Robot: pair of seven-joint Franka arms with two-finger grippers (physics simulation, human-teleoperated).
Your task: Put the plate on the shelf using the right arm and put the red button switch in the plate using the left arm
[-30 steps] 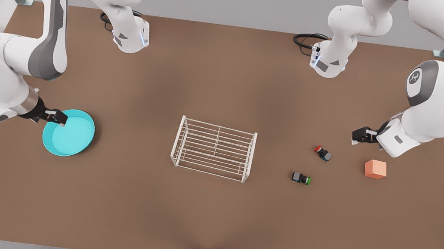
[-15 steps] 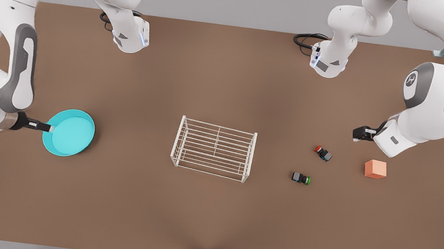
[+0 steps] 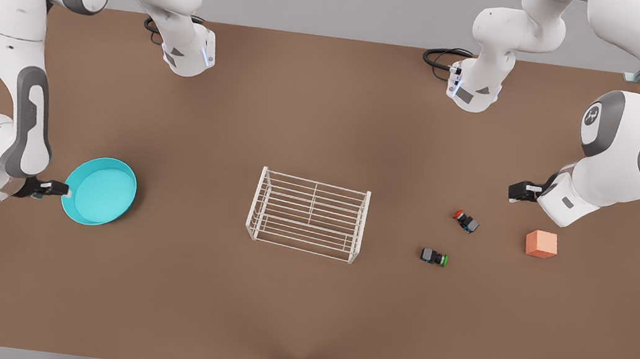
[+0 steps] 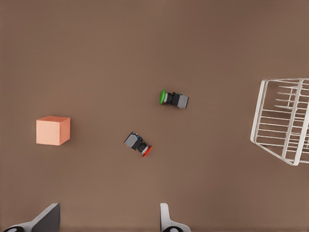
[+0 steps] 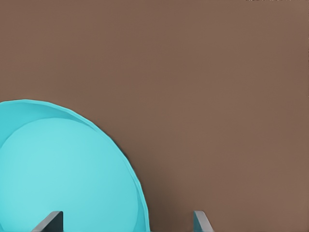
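You have the shelf (image 3: 309, 214) mid-surface (image 3: 301, 314), the plate (image 3: 100, 191) flat at the front view's left — right hand (image 3: 63, 190) spread at its rim. Red button switch (image 3: 465, 220) lies on its side near the spread left hand (image 3: 513, 192) — apart, untouched.

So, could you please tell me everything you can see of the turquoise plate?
The plate is a round, shallow turquoise dish with a raised rim and a smooth, plain, glossy inside. It lies flat and upright on the brown table, toward the front view's left, well apart from the white wire shelf. It is empty. The right gripper, fingers open, sits at its outer rim.
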